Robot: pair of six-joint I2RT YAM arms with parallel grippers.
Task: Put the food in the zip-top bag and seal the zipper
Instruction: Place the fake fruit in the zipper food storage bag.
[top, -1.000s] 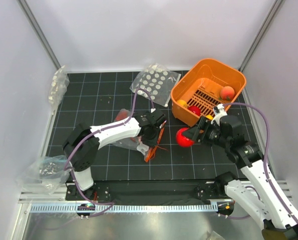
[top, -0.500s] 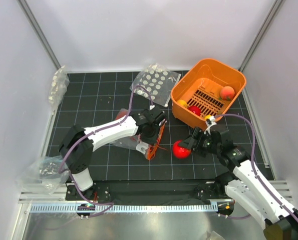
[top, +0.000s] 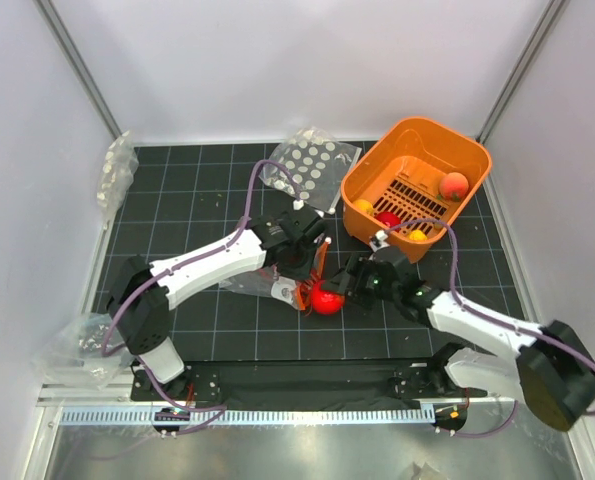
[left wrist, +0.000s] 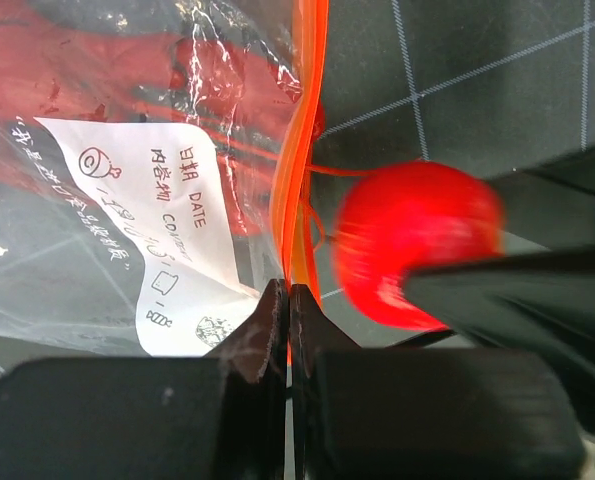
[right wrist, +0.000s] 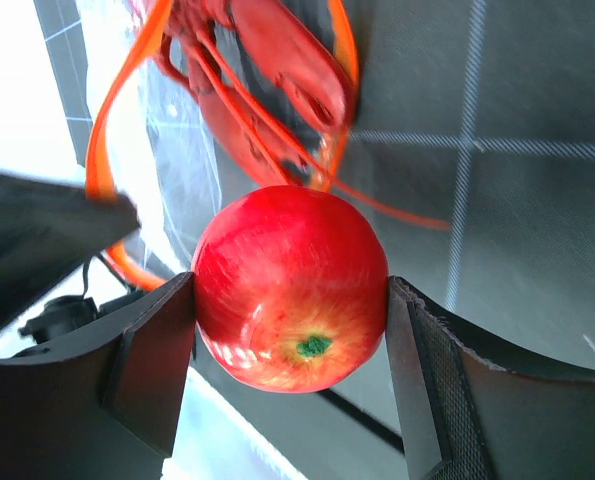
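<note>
Glossy round fruit ball (right wrist: 289,290) — crinkly clear bag (left wrist: 127,230)

Bright, even white light filled the overhead view, with only soft shadows on the black gridded mat (top: 207,190). At the left wrist, the round glossy red plastic fruit (left wrist: 417,245) smeared with motion blur at 3 o'clock, and glare flecked the clear plastic zip-top bag (left wrist: 67,290) at 11 o'clock. The right wrist view blew out white at 9 o'clock.
</note>
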